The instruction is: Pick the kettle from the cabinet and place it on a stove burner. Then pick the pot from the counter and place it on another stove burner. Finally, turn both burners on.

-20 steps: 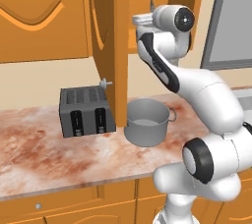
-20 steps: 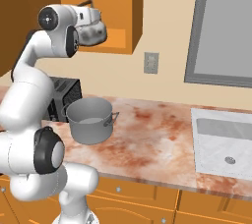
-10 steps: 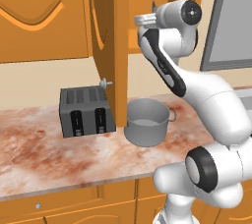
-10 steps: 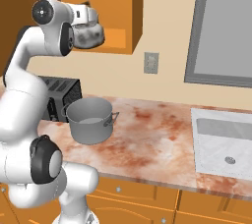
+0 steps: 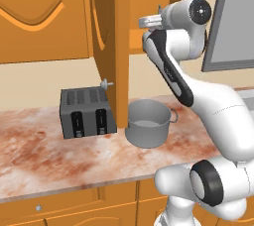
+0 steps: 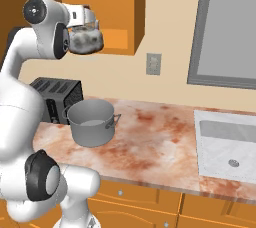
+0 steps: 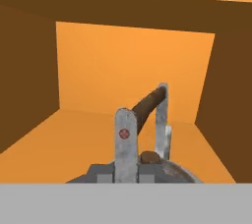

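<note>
Since the earlier frame, arm and kettle (image 6: 86, 41) have shifted outward from the cabinet (image 6: 115, 12) — kettle now at upper left of the right base view. Gripper (image 6: 89, 18) clamped on its loop handle (image 7: 147, 104). Pot (image 5: 148, 123) — counter (image 5: 44, 153), frame centre.

Cream wall (image 6: 165, 32) behind the worktop, carrying a socket plate (image 6: 153, 64); right of the plate, a grey-framed window (image 6: 230, 27); below that, a pale sink (image 6: 227, 144).
</note>
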You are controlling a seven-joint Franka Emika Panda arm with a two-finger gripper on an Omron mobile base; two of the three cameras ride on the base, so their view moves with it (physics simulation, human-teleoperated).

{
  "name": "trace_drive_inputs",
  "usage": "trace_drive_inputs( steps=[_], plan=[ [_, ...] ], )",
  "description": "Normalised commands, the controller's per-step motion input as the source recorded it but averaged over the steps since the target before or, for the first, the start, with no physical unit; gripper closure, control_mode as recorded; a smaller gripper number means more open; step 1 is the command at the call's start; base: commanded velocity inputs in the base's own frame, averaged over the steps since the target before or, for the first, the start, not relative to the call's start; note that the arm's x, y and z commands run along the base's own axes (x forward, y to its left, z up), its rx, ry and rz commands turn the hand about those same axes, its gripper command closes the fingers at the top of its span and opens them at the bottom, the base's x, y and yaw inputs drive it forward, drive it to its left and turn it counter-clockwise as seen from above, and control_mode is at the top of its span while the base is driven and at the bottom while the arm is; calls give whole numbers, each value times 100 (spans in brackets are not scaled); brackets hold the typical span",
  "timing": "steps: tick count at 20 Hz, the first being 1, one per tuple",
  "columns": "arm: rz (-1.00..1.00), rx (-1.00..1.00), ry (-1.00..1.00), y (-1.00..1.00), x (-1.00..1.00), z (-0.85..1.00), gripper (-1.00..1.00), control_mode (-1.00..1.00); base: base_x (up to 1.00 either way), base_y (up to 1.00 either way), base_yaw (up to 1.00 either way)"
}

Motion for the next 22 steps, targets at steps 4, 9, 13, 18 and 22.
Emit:
trace_drive_inputs(
  steps=[4,9,13,18,22],
  plan=[
    [0,0,0,0,-39,0,100,-100,0,0,0],
    [0,0,0,0,-43,0,100,-100,0,0,0],
    [0,0,0,0,-43,0,100,-100,0,0,0],
    [0,0,0,0,-42,0,100,-100,0,0,0],
    [0,0,0,0,-43,0,100,-100,0,0,0]
  ],
)
